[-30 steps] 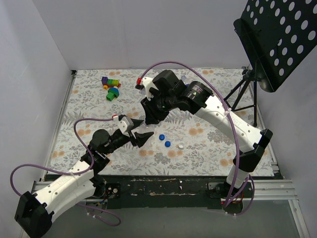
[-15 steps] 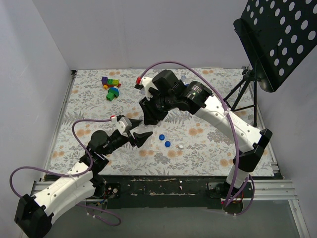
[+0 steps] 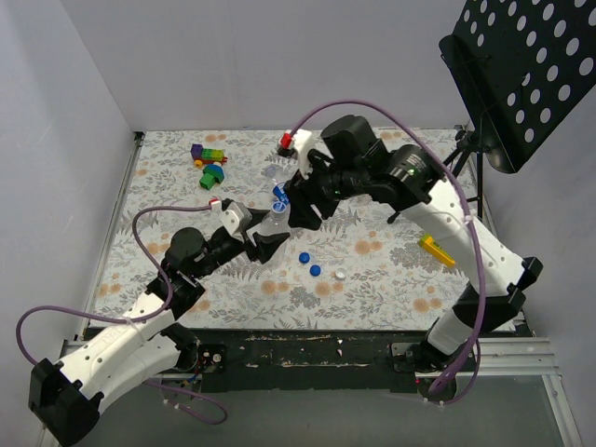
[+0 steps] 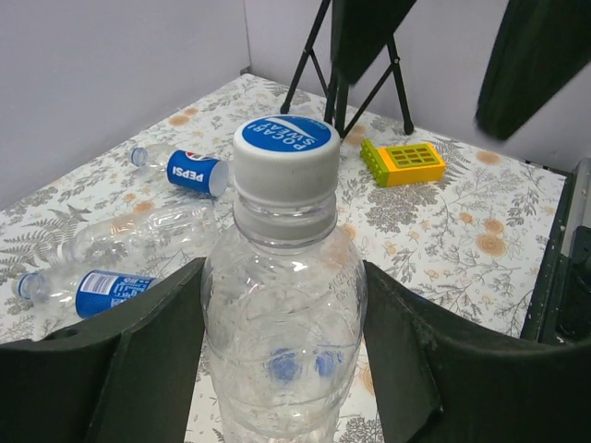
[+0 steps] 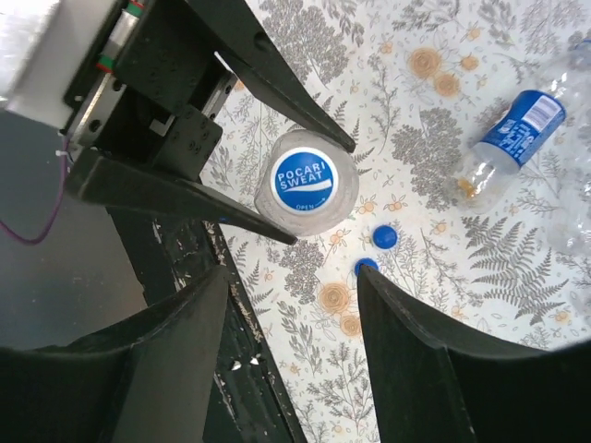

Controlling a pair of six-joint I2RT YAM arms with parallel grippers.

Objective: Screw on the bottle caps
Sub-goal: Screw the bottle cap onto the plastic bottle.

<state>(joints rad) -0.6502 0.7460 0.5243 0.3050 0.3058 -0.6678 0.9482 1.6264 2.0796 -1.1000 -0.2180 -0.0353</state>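
One clear plastic bottle (image 4: 282,323) wears its blue-topped white screw cap (image 4: 284,148), apparently seated. Left end effector (image 3: 264,240) grips it upright; right end effector (image 5: 291,272) hangs open above. Small round blue caps (image 3: 304,257) lie loose on the bench at 5 o'clock. Pepsi-labelled clear bottles (image 4: 189,171) lying down look undone.

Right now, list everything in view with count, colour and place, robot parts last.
upright bottle: one, clear, held above mid-table
fitted cap: one, white and blue, on that bottle
labelled bottles: two, clear with blue labels, lying on the table
plain bottle: one, clear, lying between them
loose caps: two blue, one pale, front centre
toy blocks: two clumps, multicoloured, far left
yellow block: one, yellow, right side
music stand: one, black, far right
left claw: one, black, shut on upright bottle
right claw: one, black, open above the fitted cap
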